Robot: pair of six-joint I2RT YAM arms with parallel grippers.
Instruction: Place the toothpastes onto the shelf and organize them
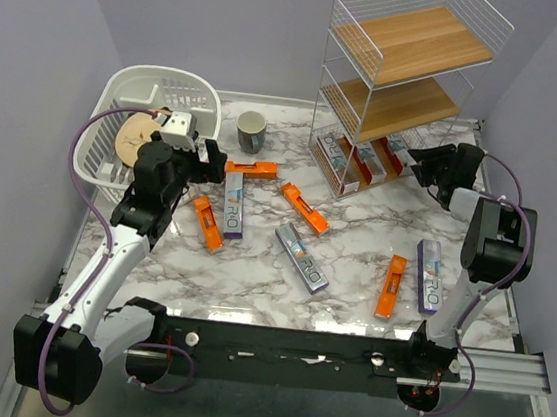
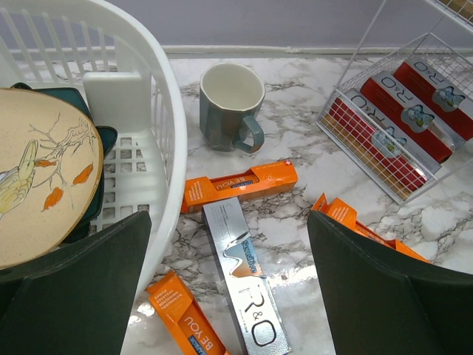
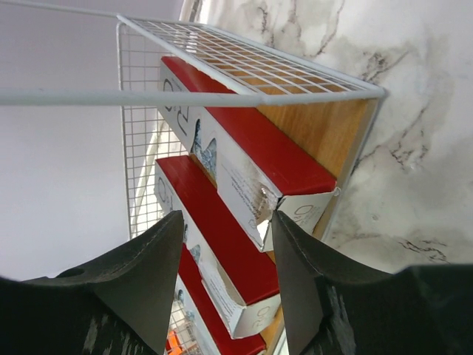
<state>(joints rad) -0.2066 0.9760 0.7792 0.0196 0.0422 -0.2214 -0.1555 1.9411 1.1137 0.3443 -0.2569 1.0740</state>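
The marble table [image 1: 348,307] fills the middle of the top view. The shelf [image 1: 408,42] stands at the upper right of the frame, its 2 upper wooden boards bare. A white basket [image 1: 186,92] sits at the upper left, with a round plate [image 1: 136,137] painted with a bird propped inside it.

The left gripper [image 2: 229,222] hangs at centre left of the top view, just beside the basket. Its fingers are spread wide with nothing between them. The right gripper [image 3: 228,218] is at the right of the frame, close to the shelf's bottom tier. Its fingers are parted; whether one touches the nearest box end, I cannot tell.

3 white-red toothpastes [image 1: 364,161] lie side by side on the bottom tier. 7 more lie scattered on the table. Of 4 orange ones, 1 [image 1: 253,169] lies near the left gripper, 1 [image 1: 208,223] at lower left, 1 [image 1: 304,208] in the centre and 1 [image 1: 391,285] at lower right. Of 3 silver ones, 1 [image 1: 233,206] lies left of centre below the left gripper, 1 [image 1: 301,256] in the middle and 1 [image 1: 428,276] at the right beside the right arm.

A grey mug [image 1: 251,131] stands upright at top centre, between the basket and the shelf.
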